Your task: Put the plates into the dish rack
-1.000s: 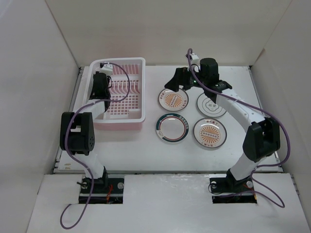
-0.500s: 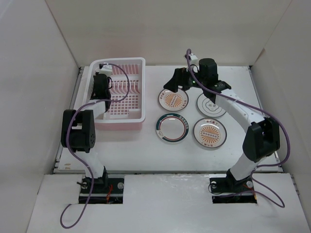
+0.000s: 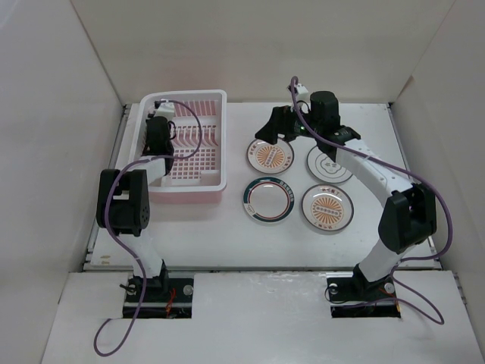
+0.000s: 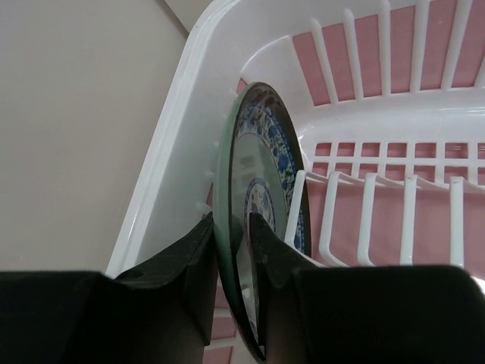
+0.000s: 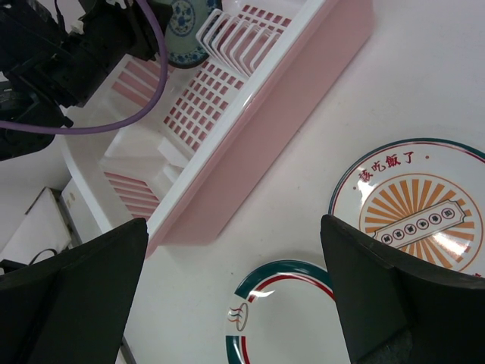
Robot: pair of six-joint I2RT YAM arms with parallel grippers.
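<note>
The left gripper (image 4: pixel 231 227) has its jaws on either side of the dark teal plate (image 4: pixel 261 167), which is standing upright in the dish rack's (image 4: pixel 189 114) far left corner. I cannot tell whether they are pinching it. The right gripper (image 5: pixel 233 227) is hovering, jaws spread wide, near the far sunburst plate (image 5: pixel 413 208).

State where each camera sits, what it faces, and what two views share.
Top external: overhead, behind the bases, facing the table; both arms show.
Left wrist: behind the left gripper, facing the blue-patterned plate upright in the dish rack; fingers flank it.
Right wrist: above the sunburst plate and green-rimmed plate, facing down; open right gripper at the corners.
Shared: both wrist views show the dish rack.
</note>
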